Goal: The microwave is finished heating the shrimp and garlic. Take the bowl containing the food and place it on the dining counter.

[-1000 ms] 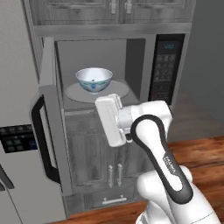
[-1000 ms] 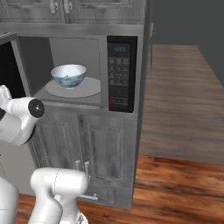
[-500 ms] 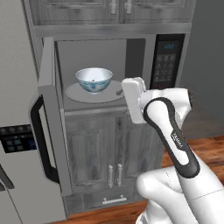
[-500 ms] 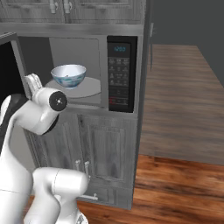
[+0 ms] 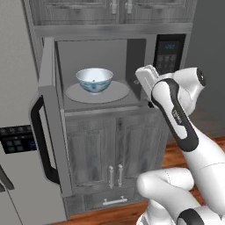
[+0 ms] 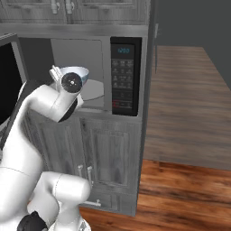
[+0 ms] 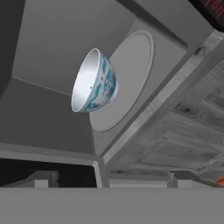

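The microwave is seen with its door swung fully open to the left, and the bowl is found inside it, upright on the round grey turntable, roughly at the middle of the plate. A few tiny specks, taken to be the shrimp and garlic, are just made out against the pale inside of the bowl; they are too small to be told apart. The claw is held in front of the oven's opening, to the right of the bowl and well apart from it, with nothing between its jaws; they are spread wide. In the hand view the bowl is seen tilted only because the camera is rolled.

The bowl is judged to be stiff, glazed ceramic: light, but slippery and breakable if dropped or knocked against the oven wall. Its rim is thought the best place to be gripped, one finger inside and one outside, since the body looks too wide for the jaws. It should be kept level so that the loose food is not spilled
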Tool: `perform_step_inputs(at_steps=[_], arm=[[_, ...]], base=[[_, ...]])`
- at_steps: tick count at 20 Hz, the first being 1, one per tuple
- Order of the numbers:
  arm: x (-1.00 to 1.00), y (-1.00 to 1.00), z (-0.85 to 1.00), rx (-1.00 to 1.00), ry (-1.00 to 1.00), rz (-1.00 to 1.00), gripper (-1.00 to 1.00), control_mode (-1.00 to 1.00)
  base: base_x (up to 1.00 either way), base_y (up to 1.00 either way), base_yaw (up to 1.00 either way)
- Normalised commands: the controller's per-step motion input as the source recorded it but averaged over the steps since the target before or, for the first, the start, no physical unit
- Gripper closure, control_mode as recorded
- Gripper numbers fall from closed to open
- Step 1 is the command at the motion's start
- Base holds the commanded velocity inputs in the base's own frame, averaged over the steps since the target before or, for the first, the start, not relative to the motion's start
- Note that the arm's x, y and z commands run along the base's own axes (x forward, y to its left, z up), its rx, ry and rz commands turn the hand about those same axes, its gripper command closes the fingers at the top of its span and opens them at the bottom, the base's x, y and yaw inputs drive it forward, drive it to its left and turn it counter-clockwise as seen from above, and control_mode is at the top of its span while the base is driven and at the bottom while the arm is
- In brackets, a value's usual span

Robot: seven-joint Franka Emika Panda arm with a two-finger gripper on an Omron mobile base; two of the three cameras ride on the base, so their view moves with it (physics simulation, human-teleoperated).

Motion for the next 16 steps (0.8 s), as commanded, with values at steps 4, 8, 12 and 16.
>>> perform_step_inputs(at_steps=[4,8,12,16], arm=[[0.27,0.0,-0.11,0.0,0.0,0.0,-1.0,-1.0],[0.56,0.18,-0.14,0.0,0.0,-0.01,-1.0,-1.0],[0.78,0.34,0.0,0.0,0.05,-0.07,-1.0,-1.0],[0.89,0.44,0.0,0.0,0.11,-0.08,-1.0,-1.0]], base=[[0.0,0.0,0.0],[0.0,0.0,0.0],[0.0,0.0,0.0],[0.0,0.0,0.0]])
